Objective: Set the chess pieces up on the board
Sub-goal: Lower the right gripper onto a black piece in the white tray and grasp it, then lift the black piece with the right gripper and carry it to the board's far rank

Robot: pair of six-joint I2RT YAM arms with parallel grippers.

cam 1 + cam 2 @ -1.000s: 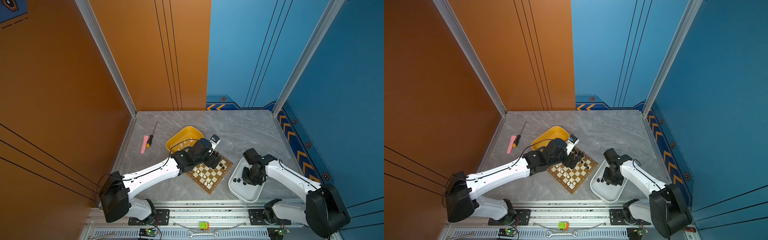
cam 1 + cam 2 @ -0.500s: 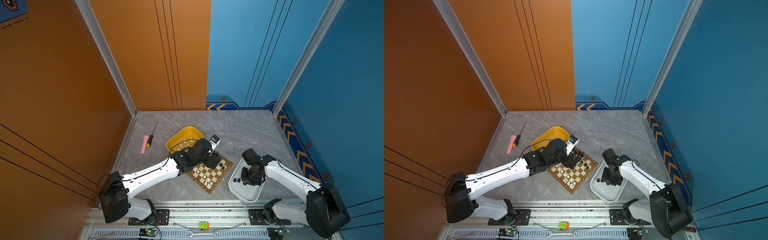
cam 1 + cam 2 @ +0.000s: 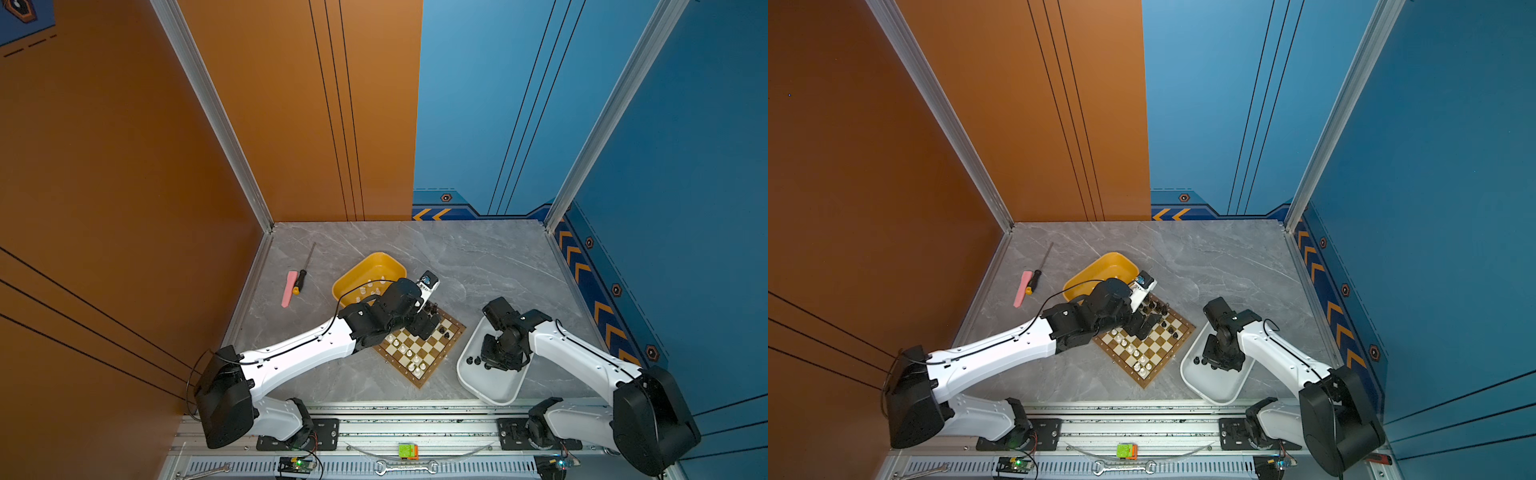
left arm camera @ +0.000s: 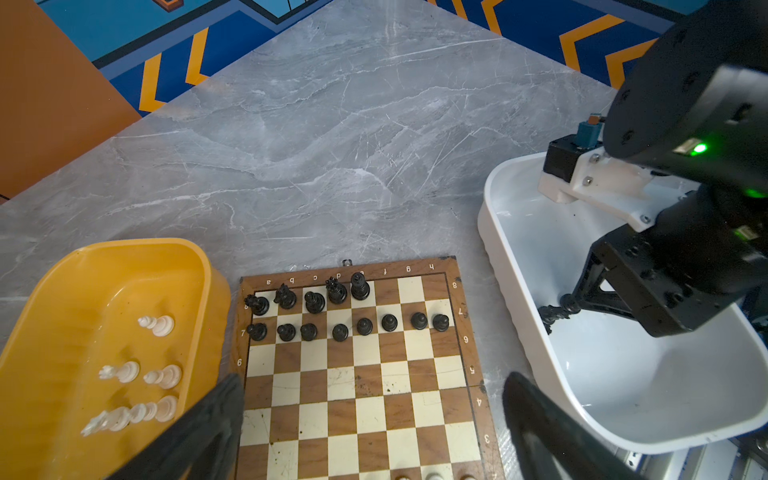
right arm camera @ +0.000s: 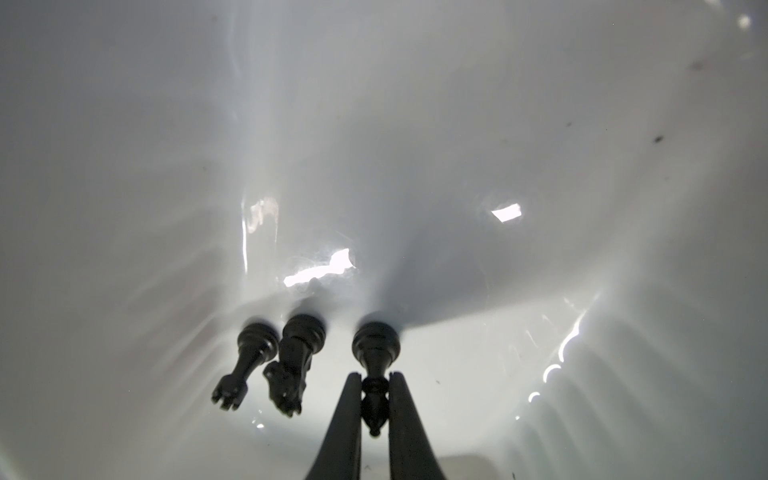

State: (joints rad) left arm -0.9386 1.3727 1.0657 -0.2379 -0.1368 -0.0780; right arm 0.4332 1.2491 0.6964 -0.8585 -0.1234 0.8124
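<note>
The right claw (image 5: 375, 378) has just pinched shut on the neck of a black bishop (image 5: 376, 345) lying in the white tray (image 3: 490, 390), beside a rook (image 5: 245, 361) and what looks like a knight (image 5: 293, 365). The pick seems made, and a lift to the board (image 4: 353, 395) is due. That arm bends steeply down into the tray. Farther off, the left claw (image 4: 370, 384) hangs wide open and empty over the board. Three back-row squares are bare.
</note>
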